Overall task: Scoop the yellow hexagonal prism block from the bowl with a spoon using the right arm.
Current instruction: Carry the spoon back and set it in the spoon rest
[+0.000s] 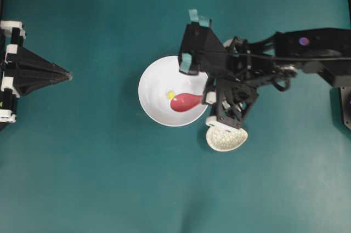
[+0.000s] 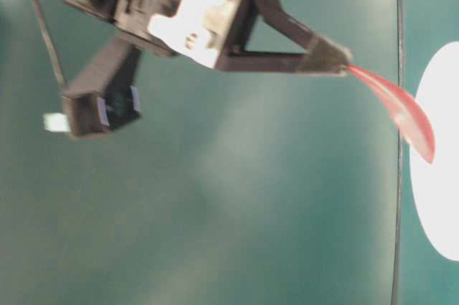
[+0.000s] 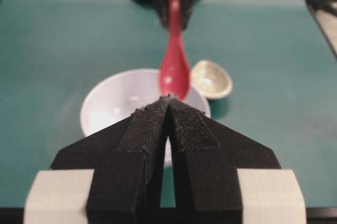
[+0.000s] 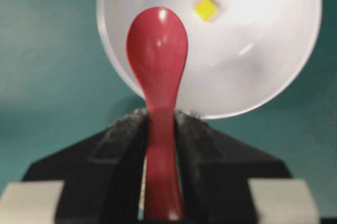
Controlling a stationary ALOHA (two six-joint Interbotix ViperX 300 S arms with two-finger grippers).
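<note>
Overhead view first: the right arm (image 1: 307, 52) reaches in from the right edge toward the middle of the teal table (image 1: 82, 178), its wrist bent down over the near rim of the bowl (image 1: 151, 87). The right gripper (image 1: 204, 97) clamps the handle of the spoon (image 1: 185, 102), whose scoop lies over the bowl's inside. The yellow hexagonal prism block (image 1: 170, 95) sits in the bowl just beside the scoop's tip. A speckled spoon rest (image 1: 226, 137) lies just outside the bowl, partly under the arm. The left gripper (image 1: 67, 75) rests well apart at the left edge, its fingers pressed together to a point.

Table-level view: the right gripper (image 2: 337, 57) points mostly down toward the bowl (image 2: 441, 176), and the spoon (image 2: 401, 111) curves out and down from its tip in front of the white rim.

Left wrist view: the left gripper (image 3: 168, 103) has its pads closed on nothing. Beyond it the spoon (image 3: 174, 66) hangs over the bowl (image 3: 105, 103), with the spoon rest (image 3: 211, 79) just behind.

Right wrist view: the right gripper (image 4: 160, 121) grips the spoon (image 4: 158, 60) between its pads. The block (image 4: 205, 8) lies inside the bowl (image 4: 274, 76), near the scoop but apart from it.
</note>
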